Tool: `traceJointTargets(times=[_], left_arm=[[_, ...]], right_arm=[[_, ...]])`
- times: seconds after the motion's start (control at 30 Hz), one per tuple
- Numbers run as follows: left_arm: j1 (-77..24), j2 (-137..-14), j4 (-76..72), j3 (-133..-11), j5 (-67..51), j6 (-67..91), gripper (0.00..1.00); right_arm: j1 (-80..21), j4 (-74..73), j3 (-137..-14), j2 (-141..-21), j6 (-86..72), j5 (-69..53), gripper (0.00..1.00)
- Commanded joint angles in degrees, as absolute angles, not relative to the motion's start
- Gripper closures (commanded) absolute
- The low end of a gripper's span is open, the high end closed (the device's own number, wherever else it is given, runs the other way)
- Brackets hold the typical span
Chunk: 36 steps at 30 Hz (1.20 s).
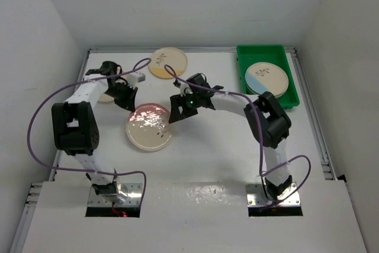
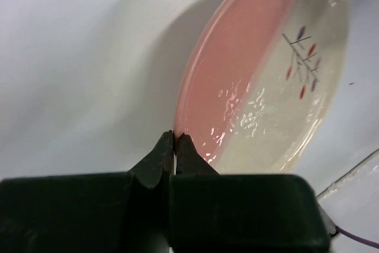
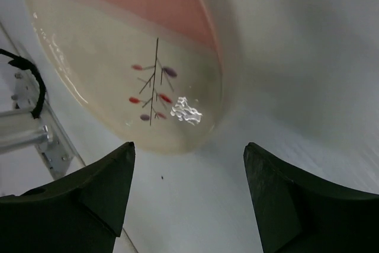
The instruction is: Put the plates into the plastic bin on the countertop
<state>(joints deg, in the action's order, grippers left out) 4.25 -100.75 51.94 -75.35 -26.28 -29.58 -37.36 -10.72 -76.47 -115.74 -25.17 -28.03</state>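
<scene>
Although two grippers flank the pink plate (image 1: pixel 149 126), it hangs above the countertop (image 1: pixel 207 158), well apart from the plastic bin (image 1: pixel 263 53).
The left gripper (image 2: pixel 174 141) is pinched fully together right at the plate's rim; the rim is caught between its tips. The right gripper (image 3: pixel 189 149) stands wide, just beside the rim's other side. A sound handover probably needs the right fingers closed on the rim before the left ones part.

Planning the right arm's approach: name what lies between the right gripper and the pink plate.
Only open air; the right wrist view shows nothing else between the right gripper and the pink plate.
</scene>
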Motion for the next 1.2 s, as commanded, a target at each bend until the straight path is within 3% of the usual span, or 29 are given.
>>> traceJointTargets(times=[0.0, 0.27, 0.37, 0.4, 0.57, 0.63, 0.83, 0.87, 0.9, 0.93, 1.0, 1.03, 1.17], left_arm=[[2.1, -96.0, 50.5, -77.2, -31.6, -28.7, 1.0], [0.2, -95.2, 49.0, -76.1, -31.6, -28.1, 1.0], [0.2, -96.4, 47.3, -75.6, -31.0, -27.5, 1.0], [0.2, -96.4, 46.8, -75.6, -31.0, -27.5, 1.0], [0.2, -97.6, 46.2, -75.6, -29.9, -27.0, 1.0], [0.2, -98.1, 45.7, -75.6, -29.9, -27.0, 1.0], [0.2, -98.6, 45.7, -76.2, -28.7, -26.5, 1.0], [0.2, -98.6, 45.7, -77.0, -28.1, -25.9, 0.97], [0.7, -98.6, 45.7, -77.7, -28.1, -25.1, 0.87], [0.7, -98.6, 45.7, -78.4, -28.1, -25.1, 0.58], [1.4, -98.0, 45.7, -80.7, -27.6, -23.7, 0.47], [1.4, -98.0, 45.7, -81.6, -27.6, -23.7, 0.36], [1.9, -96.2, 44.2, -84.5, -25.7, -22.4, 0.35]], right_arm=[[-34.7, -5.2, -80.2, -120.4, -31.1, -33.8, 0.27], [-33.0, 8.3, -81.1, -129.4, -40.0, -41.2, 0.29], [-34.2, 16.4, -79.5, -131.0, -46.0, -48.6, 0.53], [-34.7, 19.3, -79.1, -131.8, -47.1, -49.3, 0.67], [-35.1, 23.7, -76.3, -130.9, -51.1, -52.2, 0.85], [-34.5, 24.4, -75.7, -129.9, -51.9, -52.8, 0.98], [-30.4, 38.1, -69.4, -123.2, -61.9, -51.9, 1.0], [-28.7, 38.5, -68.0, -121.9, -62.3, -51.6, 1.0], [-27.8, 38.6, -67.4, -120.9, -62.8, -50.4, 1.0], [-27.1, 38.7, -66.8, -117.0, -62.8, -49.8, 1.0], [-23.4, 38.8, -64.0, -114.4, -63.3, -47.6, 1.0], [-22.2, 39.7, -63.2, -111.8, -63.8, -47.1, 1.0], [-12.2, 42.4, -57.9, -104.6, -67.1, -44.7, 1.0]])
